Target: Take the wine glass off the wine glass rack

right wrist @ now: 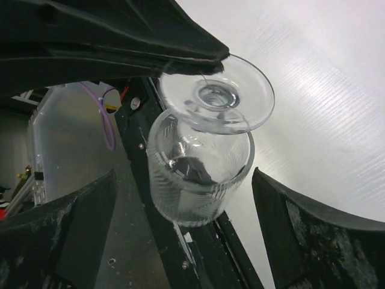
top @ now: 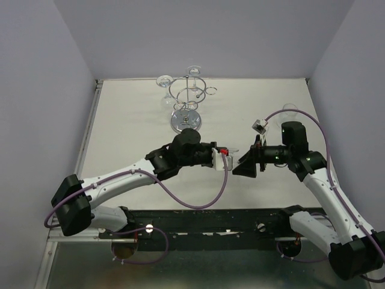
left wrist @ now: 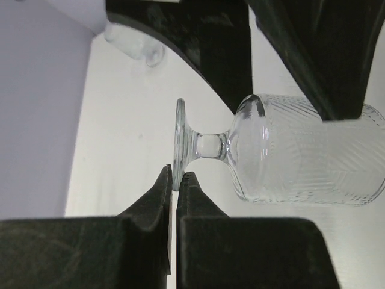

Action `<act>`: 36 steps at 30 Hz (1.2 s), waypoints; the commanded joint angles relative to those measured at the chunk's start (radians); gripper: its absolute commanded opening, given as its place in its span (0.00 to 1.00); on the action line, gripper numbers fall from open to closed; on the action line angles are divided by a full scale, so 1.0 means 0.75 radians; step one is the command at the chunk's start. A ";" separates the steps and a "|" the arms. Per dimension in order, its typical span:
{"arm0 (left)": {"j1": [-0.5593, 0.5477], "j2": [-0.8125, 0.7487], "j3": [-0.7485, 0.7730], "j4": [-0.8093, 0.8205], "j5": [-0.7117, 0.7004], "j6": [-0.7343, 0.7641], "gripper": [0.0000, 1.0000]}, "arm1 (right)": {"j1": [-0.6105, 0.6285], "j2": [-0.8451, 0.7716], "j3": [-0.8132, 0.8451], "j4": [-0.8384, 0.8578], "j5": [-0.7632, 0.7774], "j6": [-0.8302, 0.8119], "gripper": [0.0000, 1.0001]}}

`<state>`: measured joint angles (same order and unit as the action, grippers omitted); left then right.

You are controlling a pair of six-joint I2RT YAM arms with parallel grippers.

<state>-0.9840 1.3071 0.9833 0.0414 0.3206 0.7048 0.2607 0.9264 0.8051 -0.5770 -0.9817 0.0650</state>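
Note:
The chrome wine glass rack (top: 186, 103) stands at the back middle of the table, with a clear glass (top: 163, 81) hanging at its upper left. A ribbed wine glass (left wrist: 301, 153) is held on its side in mid-air between my arms. My left gripper (left wrist: 175, 176) is shut on the rim of its round foot (left wrist: 180, 141). My right gripper (right wrist: 192, 226) is open, and its fingers (right wrist: 313, 235) flank the bowl (right wrist: 198, 174) without touching it. In the top view both grippers meet near the table's middle: the left (top: 227, 158), the right (top: 245, 161).
Another clear glass (top: 292, 109) lies on the table at the back right near the wall; it also shows in the left wrist view (left wrist: 135, 45). Purple cables loop from both arms. The black base rail (top: 210, 220) runs along the near edge.

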 commanded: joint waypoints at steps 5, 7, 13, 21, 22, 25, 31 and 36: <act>0.034 -0.139 -0.145 -0.024 -0.068 -0.340 0.00 | 0.002 -0.037 -0.053 0.019 0.029 -0.025 1.00; 0.070 -0.174 -0.180 -0.053 -0.025 -0.442 0.00 | 0.000 -0.039 -0.061 0.017 0.029 -0.027 1.00; 0.254 -0.268 -0.333 -0.143 0.212 -0.722 0.00 | -0.008 -0.010 0.051 -0.004 0.108 -0.262 1.00; 0.567 -0.370 -0.634 0.126 0.501 -1.154 0.00 | 0.014 0.043 0.197 0.063 0.417 -0.657 0.96; 0.594 -0.379 -0.668 0.184 0.509 -1.221 0.00 | 0.035 0.078 0.227 0.064 0.442 -0.639 0.94; 0.639 -0.393 -0.754 0.278 0.526 -1.312 0.00 | 0.151 0.164 0.309 0.002 0.531 -0.714 0.85; 0.709 -0.354 -0.847 0.442 0.616 -1.379 0.00 | 0.499 0.207 0.313 -0.043 0.816 -1.078 0.75; 0.749 -0.330 -0.857 0.464 0.671 -1.371 0.00 | 0.707 0.199 0.289 0.070 0.900 -1.109 0.71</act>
<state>-0.4480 1.0496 0.3386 0.2531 0.7151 -0.2832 0.7017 1.0817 1.0191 -0.5739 -0.4156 -0.6682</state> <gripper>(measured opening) 0.060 0.711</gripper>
